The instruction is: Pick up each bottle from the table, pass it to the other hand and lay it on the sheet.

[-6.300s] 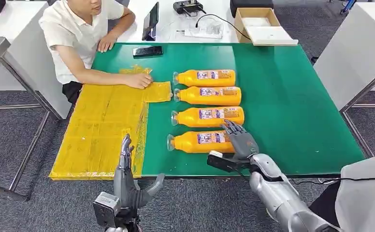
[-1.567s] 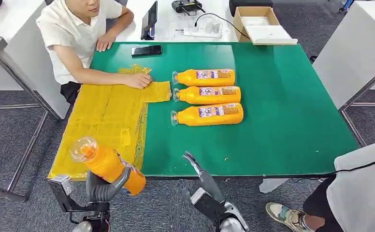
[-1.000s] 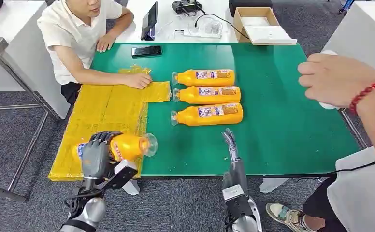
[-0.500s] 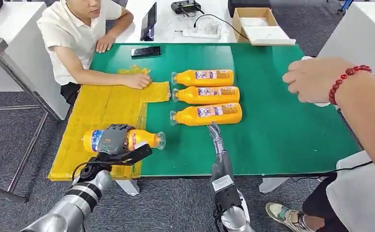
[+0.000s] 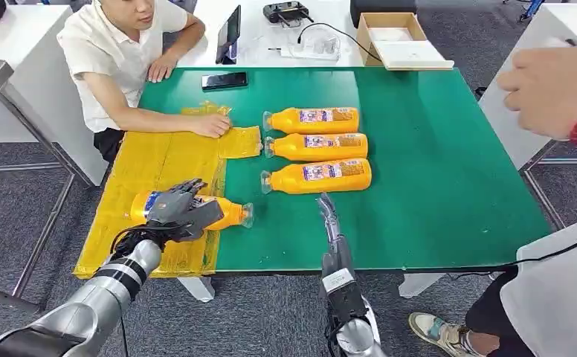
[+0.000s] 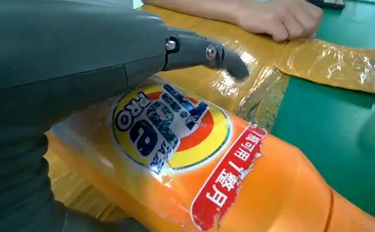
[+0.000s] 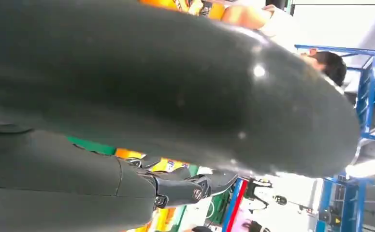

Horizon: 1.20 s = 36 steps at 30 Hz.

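An orange bottle (image 5: 228, 213) lies on its side on the yellow sheet (image 5: 159, 167), its clear cap end reaching past the sheet's edge onto the green table (image 5: 434, 186). My left hand (image 5: 175, 210) rests on top of its body, fingers stretched out rather than wrapped. In the left wrist view the bottle's label (image 6: 176, 130) lies under my palm and one finger (image 6: 209, 52) points straight past it. My right hand (image 5: 331, 227) stands edge-on over the table's front edge, fingers straight, holding nothing. Three more orange bottles (image 5: 314, 120) (image 5: 317, 146) (image 5: 317, 175) lie side by side mid-table.
A seated person at the far left rests a hand (image 5: 213, 124) on the sheet's far corner. Another person's hand (image 5: 557, 85) with a red bracelet hovers at the right. A phone (image 5: 224, 79) lies at the table's far edge; a cardboard box (image 5: 397, 36) sits behind.
My left hand has set the bottle down on the sheet and its fingers are spread. The person's hand at the right has drawn back to the right. My right hand has moved up.
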Tool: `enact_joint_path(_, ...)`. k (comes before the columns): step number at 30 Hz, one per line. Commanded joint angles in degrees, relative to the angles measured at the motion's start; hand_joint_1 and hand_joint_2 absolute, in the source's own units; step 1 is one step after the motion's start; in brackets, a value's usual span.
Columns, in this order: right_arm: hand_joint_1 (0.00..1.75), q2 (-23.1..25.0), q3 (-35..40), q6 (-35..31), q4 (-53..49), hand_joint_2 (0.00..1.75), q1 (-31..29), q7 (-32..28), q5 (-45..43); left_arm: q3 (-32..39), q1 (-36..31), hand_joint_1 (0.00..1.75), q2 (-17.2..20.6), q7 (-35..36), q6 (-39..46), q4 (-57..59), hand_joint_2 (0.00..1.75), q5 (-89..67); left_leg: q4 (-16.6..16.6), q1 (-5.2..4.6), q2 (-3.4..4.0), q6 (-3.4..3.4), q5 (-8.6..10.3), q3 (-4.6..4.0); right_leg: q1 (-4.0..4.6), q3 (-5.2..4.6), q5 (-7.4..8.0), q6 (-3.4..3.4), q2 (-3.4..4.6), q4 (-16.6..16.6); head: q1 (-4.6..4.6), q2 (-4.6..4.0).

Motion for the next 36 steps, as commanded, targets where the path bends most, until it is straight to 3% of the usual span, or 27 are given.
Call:
enact_joint_path(1,0.00,-0.4,-0.9,-0.7,4.1,0.00,-0.9,-0.3,0.6,-1.3,4.9,0.00,-0.2,-5.4,-2.0,-5.3,1.75,6.4,-0.1,0.04,0.15,-0.09,-0.02,0.21,0.05,0.18,0.01,-0.11,0.04,-0.2,-0.02,-0.02)
enact_joint_path(8,0.00,-1.2,-1.7,-1.5,3.7,0.00,0.6,-1.0,0.4,-0.9,17.4,0.00,2.5,-12.5,-7.7,-33.6,1.75,28.8,-0.1,0.00,0.15,-0.02,-0.04,0.13,0.01,0.10,-0.03,-0.07,0.09,-0.1,-0.04,0.00)
enact_joint_path(12,0.00,-1.6,-1.5,-4.5,2.2,0.00,1.8,-1.8,2.4,5.1,25.9,0.00,-1.5,-19.8,-1.4,-53.0,1.75,46.1,0.0,0.04,0.27,-0.03,-0.13,-0.08,0.05,-0.11,-0.09,-0.07,0.10,0.0,-0.02,0.00)
enact_joint_path(14,0.00,-2.2,-0.9,-6.3,2.2,0.00,1.7,-1.9,3.9,4.9,28.4,0.00,-2.0,-20.2,-3.0,-59.6,1.75,53.5,0.0,0.05,0.20,-0.04,-0.16,-0.20,0.06,-0.22,-0.15,-0.09,0.01,0.0,-0.02,0.00)
enact_joint_path(17,0.00,-3.3,-0.8,-9.5,2.5,0.00,1.3,-2.2,6.8,5.2,29.8,0.00,-2.9,-21.2,-5.1,-63.2,1.75,58.9,0.1,0.04,0.16,-0.05,-0.18,-0.34,0.06,-0.34,-0.15,-0.08,0.01,0.0,-0.04,0.00)
enact_joint_path(20,0.00,-5.5,0.6,-17.1,4.4,0.00,-0.4,-0.7,17.1,5.8,31.7,0.00,-5.0,-23.8,-5.1,-67.2,1.75,63.8,0.0,0.02,0.19,-0.04,-0.13,-0.48,0.04,-0.48,-0.08,-0.06,0.06,-0.1,-0.02,-0.02)
enact_joint_path(21,0.00,-6.3,0.8,-18.7,5.1,1.75,-1.0,0.0,19.7,5.8,32.1,0.00,-5.6,-24.3,-4.9,-68.1,1.75,64.3,0.0,0.01,0.16,-0.03,-0.09,-0.56,0.02,-0.56,-0.05,-0.05,0.04,-0.1,-0.02,0.00)
enact_joint_path(22,0.00,-8.2,1.7,-22.2,7.6,1.75,-2.6,3.4,26.8,5.6,33.3,0.00,-6.6,-24.6,-5.2,-70.1,1.75,66.3,0.1,0.05,0.20,-0.05,-0.17,-0.46,0.06,-0.45,-0.10,-0.08,0.06,-0.1,-0.04,0.00)
enact_joint_path(26,0.00,-9.0,1.2,-22.2,8.4,1.75,-3.3,3.1,26.6,5.1,34.0,0.00,-6.7,-24.5,-5.2,-71.2,1.75,66.3,0.0,0.01,0.17,-0.03,-0.10,-0.48,0.02,-0.47,-0.05,-0.05,0.04,-0.1,-0.04,0.00)
enact_joint_path(28,0.00,-10.1,1.6,-24.7,10.6,1.75,-4.5,6.9,32.5,5.1,34.5,0.00,-7.1,-24.1,-5.4,-71.1,1.75,67.6,0.0,0.02,0.13,-0.05,-0.12,-0.43,0.04,-0.39,-0.07,-0.08,0.01,-0.1,-0.02,-0.02)
enact_joint_path(30,0.00,-12.8,1.1,-25.4,14.1,1.75,-7.1,11.3,37.6,4.2,36.1,0.00,-7.6,-25.1,-3.0,-71.7,1.75,65.0,0.0,-0.02,0.13,-0.02,-0.07,-0.49,-0.01,-0.48,-0.02,-0.04,0.05,-0.1,-0.02,0.00)
enact_joint_path(36,0.00,-16.2,-2.1,-23.7,25.6,1.75,-15.6,14.4,41.4,-0.7,39.2,0.00,-6.5,-27.5,0.3,-70.5,1.75,61.1,0.0,-0.05,0.15,0.00,-0.07,-0.46,-0.04,-0.45,-0.01,0.00,0.05,-0.1,-0.04,0.00)
